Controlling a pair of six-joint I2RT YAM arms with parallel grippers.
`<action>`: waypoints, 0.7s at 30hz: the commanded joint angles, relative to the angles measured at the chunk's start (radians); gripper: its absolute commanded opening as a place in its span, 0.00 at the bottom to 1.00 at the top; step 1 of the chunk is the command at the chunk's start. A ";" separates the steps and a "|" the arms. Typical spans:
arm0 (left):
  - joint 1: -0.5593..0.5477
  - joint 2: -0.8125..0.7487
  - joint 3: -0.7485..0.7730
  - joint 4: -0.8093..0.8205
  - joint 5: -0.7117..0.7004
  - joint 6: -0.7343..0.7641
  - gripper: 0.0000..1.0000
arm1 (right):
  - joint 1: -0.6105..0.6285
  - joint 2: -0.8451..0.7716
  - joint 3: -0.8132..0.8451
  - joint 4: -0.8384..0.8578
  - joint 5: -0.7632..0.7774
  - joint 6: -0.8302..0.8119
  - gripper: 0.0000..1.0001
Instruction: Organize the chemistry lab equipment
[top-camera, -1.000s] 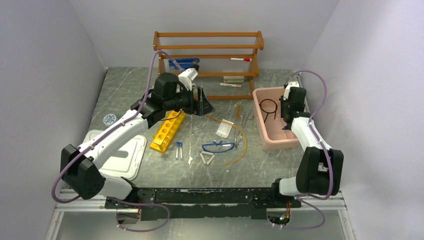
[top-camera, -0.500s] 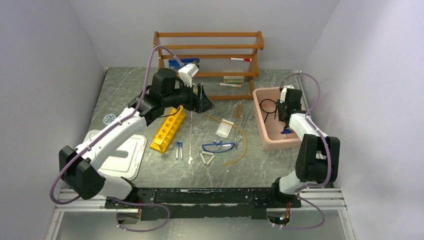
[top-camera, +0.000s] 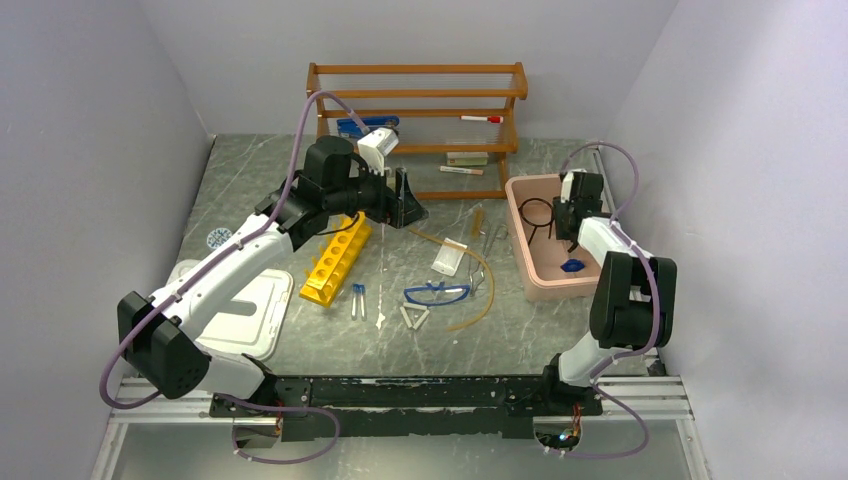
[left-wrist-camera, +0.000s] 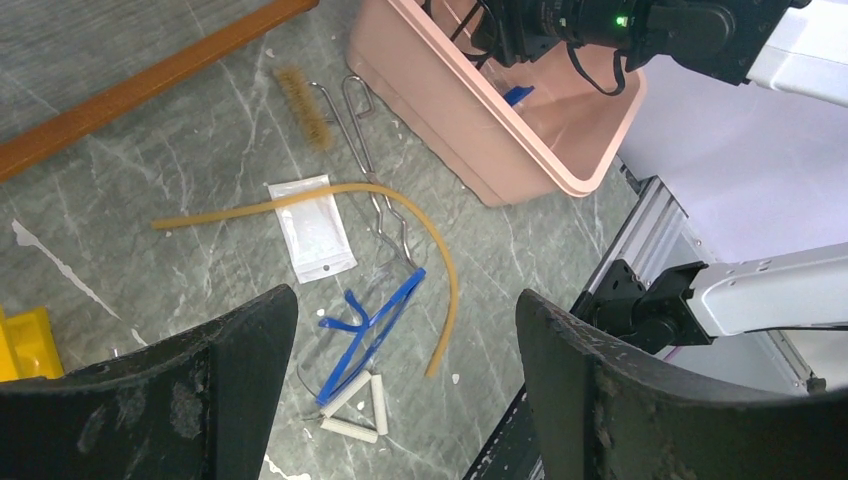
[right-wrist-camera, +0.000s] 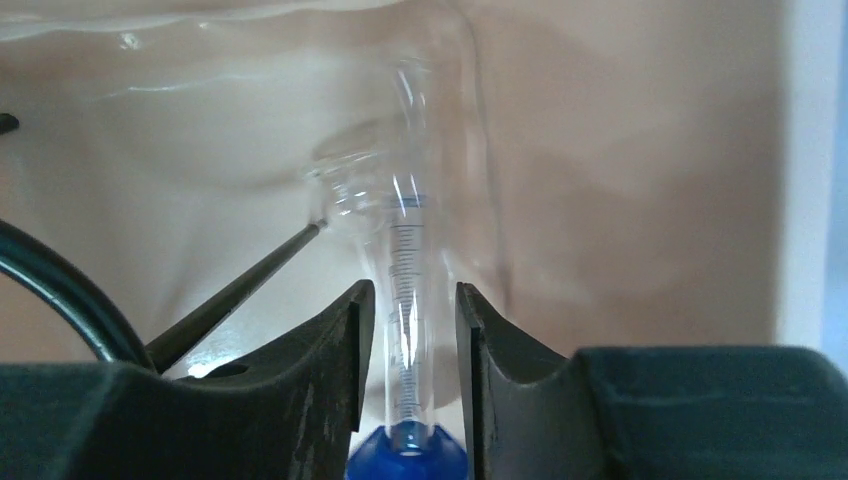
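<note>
My left gripper (top-camera: 405, 205) (left-wrist-camera: 405, 300) is open and empty, held above the table. Under it lie blue goggles (top-camera: 437, 294) (left-wrist-camera: 370, 330), a white triangle (top-camera: 414, 318) (left-wrist-camera: 360, 410), amber tubing (top-camera: 482, 290) (left-wrist-camera: 440, 260) and a clear bag (top-camera: 449, 258) (left-wrist-camera: 312, 228). A yellow holed rack (top-camera: 335, 262) and two blue-capped tubes (top-camera: 358, 300) lie to the left. My right gripper (top-camera: 570, 235) (right-wrist-camera: 410, 320) is over the pink bin (top-camera: 530, 285). Its jaws stand slightly apart around a blue-based graduated cylinder (right-wrist-camera: 405, 270) (top-camera: 572, 266), with gaps on both sides. A black ring stand (top-camera: 537, 212) lies in the bin.
A wooden shelf rack (top-camera: 415, 130) at the back holds a blue stapler (top-camera: 365, 126) and markers. A brush (left-wrist-camera: 300, 105) and metal tongs (left-wrist-camera: 365, 150) lie beside the bin. A white lid (top-camera: 250, 310) lies at front left. Walls close in on both sides.
My right gripper has lowered into the bin, and the blue-based cylinder now lies on the bin floor. My left gripper shifted slightly back, then held still.
</note>
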 joint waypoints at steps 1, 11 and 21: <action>-0.001 0.010 0.036 -0.009 -0.007 0.017 0.84 | -0.010 -0.006 0.034 -0.001 0.040 0.015 0.40; -0.001 0.004 0.036 -0.025 -0.031 0.022 0.84 | -0.007 -0.103 0.101 -0.070 0.084 0.115 0.42; -0.001 -0.019 0.026 -0.075 -0.131 0.059 0.94 | 0.048 -0.240 0.217 -0.157 0.036 0.543 0.44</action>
